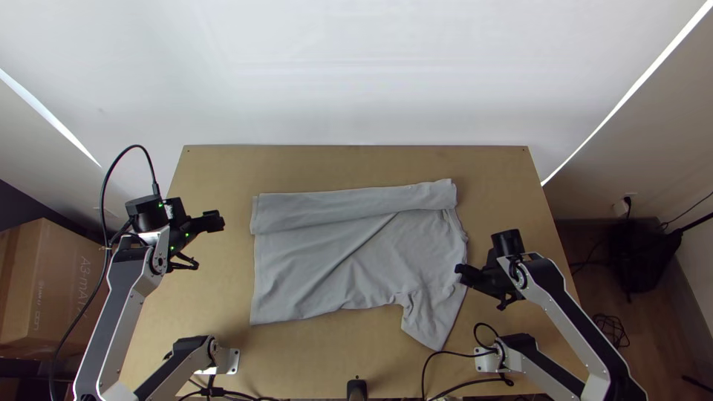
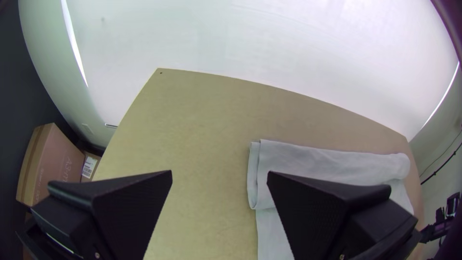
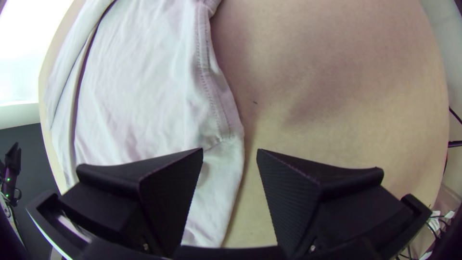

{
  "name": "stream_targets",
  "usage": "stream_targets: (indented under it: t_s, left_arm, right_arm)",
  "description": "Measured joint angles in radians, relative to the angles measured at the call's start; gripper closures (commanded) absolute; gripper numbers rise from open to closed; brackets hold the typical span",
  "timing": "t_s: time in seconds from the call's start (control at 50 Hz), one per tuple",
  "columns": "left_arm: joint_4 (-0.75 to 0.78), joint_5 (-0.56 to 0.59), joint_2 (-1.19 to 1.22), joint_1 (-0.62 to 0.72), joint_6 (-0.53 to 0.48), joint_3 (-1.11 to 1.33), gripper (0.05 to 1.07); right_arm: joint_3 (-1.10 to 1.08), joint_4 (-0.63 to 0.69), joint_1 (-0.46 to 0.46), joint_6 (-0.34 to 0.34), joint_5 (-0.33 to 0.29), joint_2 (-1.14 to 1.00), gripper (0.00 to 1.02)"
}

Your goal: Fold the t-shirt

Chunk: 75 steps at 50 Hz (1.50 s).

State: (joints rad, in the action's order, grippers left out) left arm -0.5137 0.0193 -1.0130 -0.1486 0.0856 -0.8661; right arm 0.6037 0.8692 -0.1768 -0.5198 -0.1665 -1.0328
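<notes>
The grey t-shirt (image 1: 349, 256) lies in mid-table, its far part folded over as a long band, the rest spread with diagonal creases; one sleeve points toward the near edge at the right. Left of the cloth, my left gripper (image 1: 221, 220) is held apart from it. At the shirt's right edge is my right gripper (image 1: 459, 273). In the left wrist view my left gripper (image 2: 219, 175) stands open, the shirt's folded band (image 2: 313, 161) beyond one finger. My right gripper (image 3: 229, 151) is open in the right wrist view, above the edge of the shirt (image 3: 144, 86), holding nothing.
The wooden table (image 1: 356, 356) has bare surface around the shirt. Black cables (image 1: 427, 364) loop near the right arm's base. A cardboard box (image 1: 56, 275) stands beyond the table's left side, and a small black device (image 1: 356, 390) sits at the near edge.
</notes>
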Motion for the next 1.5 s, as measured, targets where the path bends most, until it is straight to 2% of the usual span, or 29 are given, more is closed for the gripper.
stream_targets:
  t_s: [0.16, 0.24, 0.32, 0.4, 0.42, 0.66, 0.74, 0.82, 0.94, 1.02, 1.18, 1.4, 1.5]
  left_arm:
    - [-0.005, 0.0, 0.0, 0.007, 0.0, 0.0, 0.1]
    - [-0.027, 0.0, 0.0, 0.016, -0.012, -0.005, 0.11]
    - [-0.095, 0.003, 0.0, 0.043, -0.061, -0.016, 0.11]
    - [-0.218, 0.056, 0.0, 0.076, -0.153, -0.029, 0.11]
    - [-0.259, 0.071, 0.002, 0.084, -0.182, -0.029, 0.11]
    - [-0.671, 0.101, 0.017, 0.146, -0.509, -0.026, 0.11]
    - [-0.764, 0.085, 0.021, 0.179, -0.595, -0.014, 0.11]
    - [-0.808, 0.045, 0.029, 0.222, -0.639, 0.022, 0.11]
    - [-0.827, 0.036, 0.03, 0.314, -0.642, 0.08, 0.11]
    - [-0.823, 0.029, 0.029, 0.419, -0.604, 0.114, 0.15]
    - [-0.759, 0.029, -0.009, 0.596, -0.518, 0.16, 0.16]
    - [-0.691, 0.029, -0.155, 0.635, -0.459, 0.172, 0.16]
    - [-0.676, 0.029, -0.223, 0.636, -0.449, 0.172, 0.2]
  right_arm:
    - [-0.001, -0.041, 0.0, 0.001, -0.01, -0.092, 0.51]
    - [-0.001, -0.069, 0.0, 0.004, -0.011, -0.136, 0.67]
    - [0.0, -0.08, 0.0, 0.019, -0.011, -0.166, 0.71]
    - [0.002, -0.08, 0.0, 0.034, -0.01, -0.173, 0.98]
    - [0.002, -0.082, 0.0, 0.035, -0.01, -0.174, 1.0]
    - [0.002, -0.094, 0.001, 0.057, -0.014, -0.18, 1.0]
    - [0.002, -0.094, 0.001, 0.057, -0.014, -0.18, 1.0]
    - [0.002, -0.094, 0.001, 0.057, -0.015, -0.18, 1.0]
    - [0.002, -0.094, 0.001, 0.057, -0.015, -0.18, 1.0]
    - [0.002, -0.094, 0.001, 0.057, -0.017, -0.18, 1.0]
    - [0.002, -0.094, 0.001, 0.057, -0.017, -0.18, 1.0]
    - [0.002, -0.094, 0.001, 0.057, -0.018, -0.175, 1.0]
    - [0.002, -0.094, 0.001, 0.057, -0.018, -0.168, 1.0]
